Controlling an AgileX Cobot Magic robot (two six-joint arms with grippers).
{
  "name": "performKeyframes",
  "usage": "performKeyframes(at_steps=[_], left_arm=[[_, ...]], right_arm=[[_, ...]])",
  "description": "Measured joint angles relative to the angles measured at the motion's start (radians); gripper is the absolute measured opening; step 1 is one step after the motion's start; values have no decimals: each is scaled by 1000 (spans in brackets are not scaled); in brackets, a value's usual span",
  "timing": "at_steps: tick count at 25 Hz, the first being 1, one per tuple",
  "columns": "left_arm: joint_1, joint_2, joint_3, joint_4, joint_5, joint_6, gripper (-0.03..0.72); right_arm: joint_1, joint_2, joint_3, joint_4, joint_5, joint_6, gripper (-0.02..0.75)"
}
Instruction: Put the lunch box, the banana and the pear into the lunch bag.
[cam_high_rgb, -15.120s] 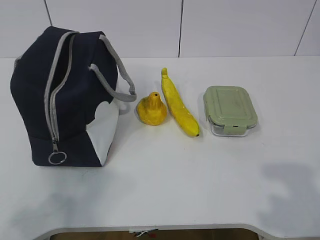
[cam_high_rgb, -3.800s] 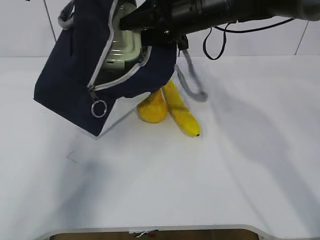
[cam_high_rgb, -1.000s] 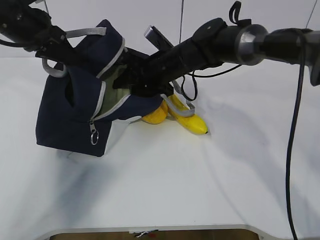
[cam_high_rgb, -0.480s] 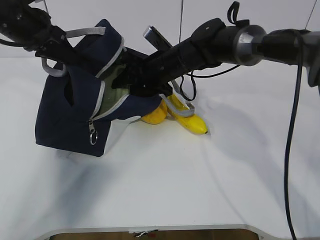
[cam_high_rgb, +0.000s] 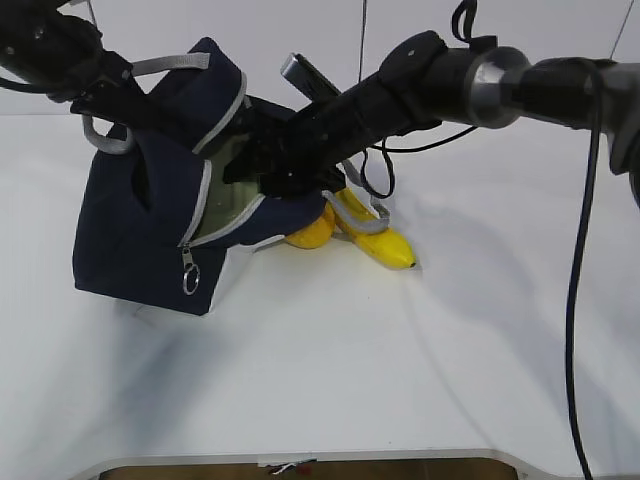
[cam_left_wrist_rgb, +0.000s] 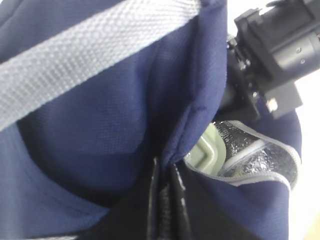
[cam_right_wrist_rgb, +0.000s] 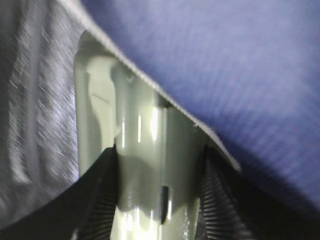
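Note:
The navy lunch bag (cam_high_rgb: 140, 230) sits tilted at the left with its zipper open. My left gripper (cam_high_rgb: 122, 95) is shut on the bag's upper fabric edge (cam_left_wrist_rgb: 165, 172) and holds the mouth up. My right gripper (cam_right_wrist_rgb: 157, 200) is shut on the sage-green lunch box (cam_right_wrist_rgb: 145, 150), its fingers (cam_right_wrist_rgb: 102, 200) on either side, inside the bag's mouth (cam_high_rgb: 250, 165). The box lid also shows in the left wrist view (cam_left_wrist_rgb: 207, 150). The banana (cam_high_rgb: 380, 238) and the pear (cam_high_rgb: 310, 232) lie on the table just right of the bag, both partly hidden by it.
The bag's silver lining (cam_right_wrist_rgb: 35, 100) and navy wall (cam_right_wrist_rgb: 225, 65) close tightly around the lunch box. A grey strap (cam_high_rgb: 365, 215) lies across the banana. The right arm (cam_high_rgb: 470, 85) spans the upper right. White table (cam_high_rgb: 400, 370) extends in front.
My right arm has moved far left, into the bag mouth with the lunch box. The bag's front has sagged a little. The banana and pear have not moved.

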Motion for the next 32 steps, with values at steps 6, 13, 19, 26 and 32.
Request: performKeyframes(at_steps=[6,13,19,26,32], left_arm=[[0,0,0,-10,-7,0,12],[0,0,0,-14,-9,0,12],[0,0,0,-14,-10,0,12],[0,0,0,-14,-10,0,12],[0,0,0,-18,-10,0,12]], right_arm=[[9,31,-120,-169,101,85,370],[26,48,-214,-269,187,158,370],[59,50,-273,-329,219,186,370],[68,50,-316,-407,248,221,370],[89,50,-415,-512,312,250,370]])
